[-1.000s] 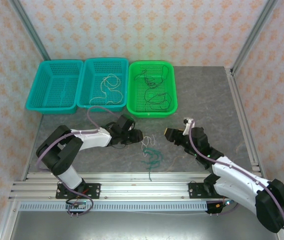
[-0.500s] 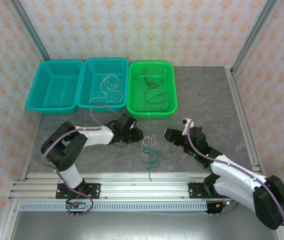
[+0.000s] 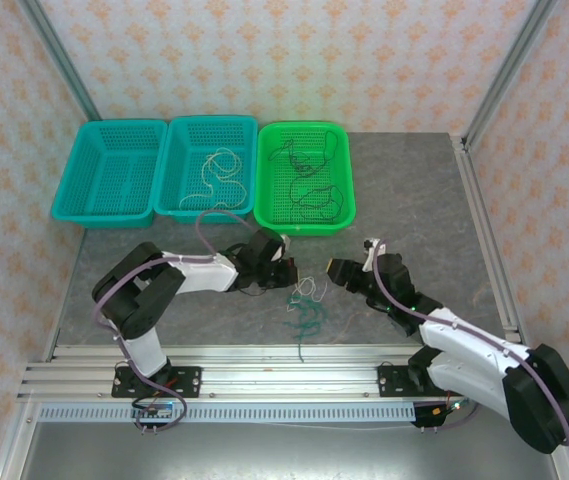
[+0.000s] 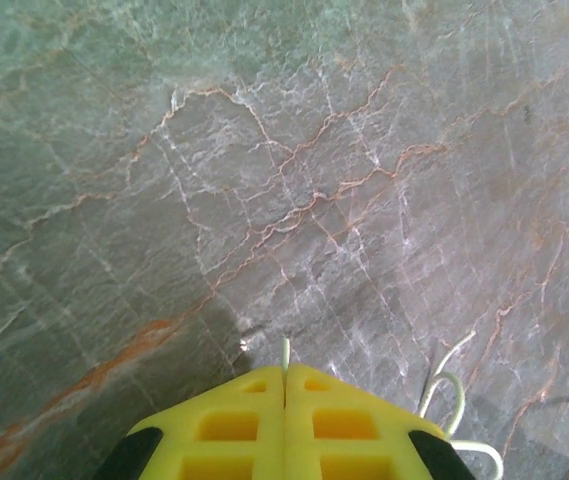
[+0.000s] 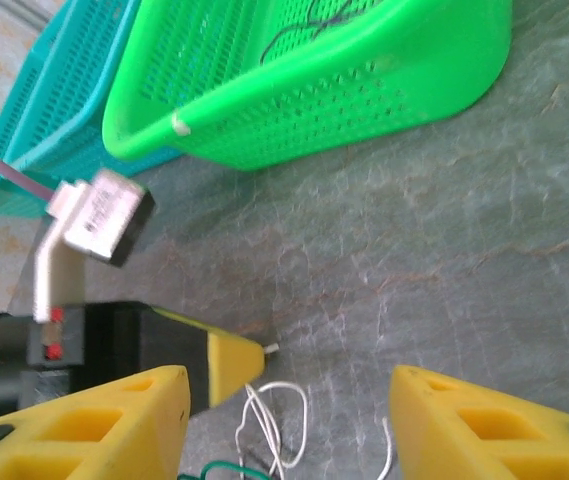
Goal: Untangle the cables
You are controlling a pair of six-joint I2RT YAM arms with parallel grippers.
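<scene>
**Left claw pinched on a white cable end, right claw waiting open**

Top view, centre of frame: a small tangle lies on the marble-pattern table (image 3: 414, 200), a little below the green basket (image 3: 302, 229). The white cable (image 3: 307, 289) loops across the upper part. The green-teal cable (image 3: 304, 320) trails toward the bottom edge. The two look crossed, but how is too fine to tell.

Left gripper (image 4: 285, 372): the yellow fingers are pressed flat together with a short white tip poking from the seam. More white loops lie at lower right of its wrist view. It reads as clamped on the white cable, very near the end.

Right gripper (image 5: 289, 380): fingers well apart, nothing between them. It hovers low, with white loops and a bit of green at the bottom of its view.

Likely sorted already: black cables (image 3: 309, 190) in the green basket, a pale cable (image 3: 219, 172) in the middle teal basket (image 3: 204, 214).

Step in hand, my reading: draw the white cable free of the green-teal one.
- The hold is close to the tip, so it could slip. Pull slow and low, toward the left of the top view.
- Bring the right gripper down on a green-teal strand away from the crossing, to hold it back.
- If green lifts along with white, pause and re-grip rather than tug.
</scene>
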